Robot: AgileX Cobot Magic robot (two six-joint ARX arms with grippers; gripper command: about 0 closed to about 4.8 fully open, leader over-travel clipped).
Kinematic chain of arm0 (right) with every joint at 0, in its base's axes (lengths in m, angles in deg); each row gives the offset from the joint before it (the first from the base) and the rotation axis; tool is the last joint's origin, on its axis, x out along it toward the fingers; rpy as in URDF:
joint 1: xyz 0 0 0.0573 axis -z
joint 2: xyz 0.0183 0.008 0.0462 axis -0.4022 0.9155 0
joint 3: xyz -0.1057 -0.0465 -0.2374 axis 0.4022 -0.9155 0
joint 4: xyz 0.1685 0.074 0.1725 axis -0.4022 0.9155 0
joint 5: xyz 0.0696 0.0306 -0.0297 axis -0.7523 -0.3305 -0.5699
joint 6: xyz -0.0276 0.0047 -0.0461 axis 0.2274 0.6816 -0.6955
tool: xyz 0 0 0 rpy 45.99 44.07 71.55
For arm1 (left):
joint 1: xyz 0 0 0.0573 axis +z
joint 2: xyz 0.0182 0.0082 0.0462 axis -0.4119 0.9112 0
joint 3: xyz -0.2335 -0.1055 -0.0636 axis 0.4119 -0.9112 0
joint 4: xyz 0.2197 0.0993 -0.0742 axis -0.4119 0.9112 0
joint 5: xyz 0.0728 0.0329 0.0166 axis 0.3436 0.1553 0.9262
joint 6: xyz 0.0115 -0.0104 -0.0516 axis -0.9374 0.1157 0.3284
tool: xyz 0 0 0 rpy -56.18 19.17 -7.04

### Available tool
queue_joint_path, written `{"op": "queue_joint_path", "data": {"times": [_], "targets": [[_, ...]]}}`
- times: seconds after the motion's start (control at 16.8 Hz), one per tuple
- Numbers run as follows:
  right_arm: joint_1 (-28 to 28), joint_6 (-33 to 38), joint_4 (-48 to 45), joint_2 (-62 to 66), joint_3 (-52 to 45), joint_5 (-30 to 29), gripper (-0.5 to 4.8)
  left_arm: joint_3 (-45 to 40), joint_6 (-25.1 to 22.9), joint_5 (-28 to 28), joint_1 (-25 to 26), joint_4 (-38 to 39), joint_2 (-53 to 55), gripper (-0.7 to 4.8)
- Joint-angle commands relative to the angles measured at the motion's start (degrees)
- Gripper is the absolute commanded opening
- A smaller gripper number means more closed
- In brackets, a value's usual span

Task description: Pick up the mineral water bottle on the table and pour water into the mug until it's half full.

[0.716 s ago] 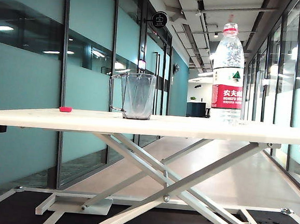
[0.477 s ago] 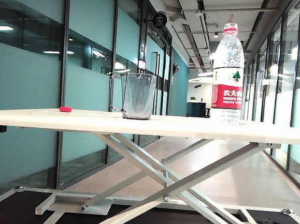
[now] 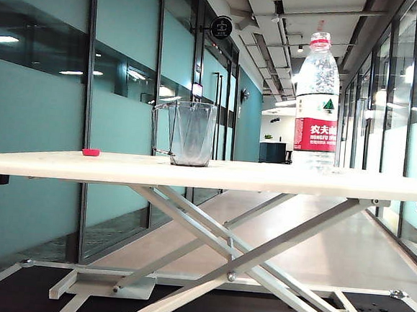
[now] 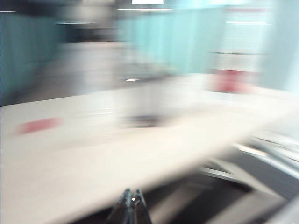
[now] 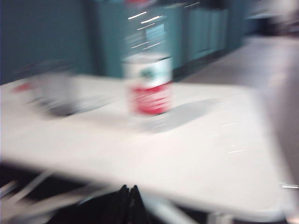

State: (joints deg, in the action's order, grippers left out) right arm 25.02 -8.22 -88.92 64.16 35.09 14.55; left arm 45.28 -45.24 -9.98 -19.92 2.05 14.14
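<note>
The mineral water bottle stands upright on the right part of the white table, uncapped, with a red neck ring and a white-and-red label. The clear mug with a thin handle stands left of it. Neither arm shows in the exterior view. The left wrist view is blurred: the left gripper is shut and empty, short of the table's near edge, with the mug and the bottle far beyond it. In the right wrist view the right gripper is also shut and empty, before the table edge, facing the bottle and the mug.
A small red cap lies on the table's left part. Crossed white legs hold the table over a dark floor. Glass walls line a corridor behind it.
</note>
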Motion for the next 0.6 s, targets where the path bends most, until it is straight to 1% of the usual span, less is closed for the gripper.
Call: {"op": "queue_joint_path", "data": {"times": [0.06, 0.12, 0.18, 0.24, 0.36, 0.42, 0.48, 0.54, 0.6], "targets": [[0.0, 0.2, 1.2, -0.1, -0.1, -8.9, 0.22, 0.1, -0.4, -8.0, 0.0, -0.7, 0.0, -0.05], [-0.1, 0.2, 0.2, -0.1, -0.1, -9.1, 2.44, 0.1, -0.5, -7.9, 0.0, -0.7, 0.0, -0.05], [-0.1, 0.2, -0.8, 0.0, -0.1, -7.3, 4.35, 0.1, -0.5, -7.7, 0.0, -0.7, 0.0, -0.05], [-0.4, 0.4, -1.4, 0.0, -0.1, -6.0, 4.54, 0.1, -0.5, -7.7, 0.0, -0.7, 0.0, -0.05], [-1.9, 2.8, -4.3, 0.1, -0.1, -3.6, 4.58, 0.1, -0.5, -6.6, 0.0, -0.6, 0.0, -0.05], [-2.9, 3.0, -5.9, 0.1, -0.1, -2.5, 4.79, 0.1, -0.5, -5.2, 0.0, -0.2, 0.0, -0.05], [-4.3, 2.7, -7.3, 0.1, -0.1, -1.2, 4.79, 0.1, -0.5, -3.3, 0.0, 0.5, 0.0, -0.05], [-6.3, 2.7, -8.5, 0.1, -0.1, 1.9, 4.79, 0.1, -0.5, -0.3, 0.0, 1.8, 0.0, -0.05], [-7.6, 2.5, -8.3, 0.2, -0.1, 4.3, 4.79, 0.1, -0.5, 0.2, 0.0, 2.8, 0.0, -0.05]]}}
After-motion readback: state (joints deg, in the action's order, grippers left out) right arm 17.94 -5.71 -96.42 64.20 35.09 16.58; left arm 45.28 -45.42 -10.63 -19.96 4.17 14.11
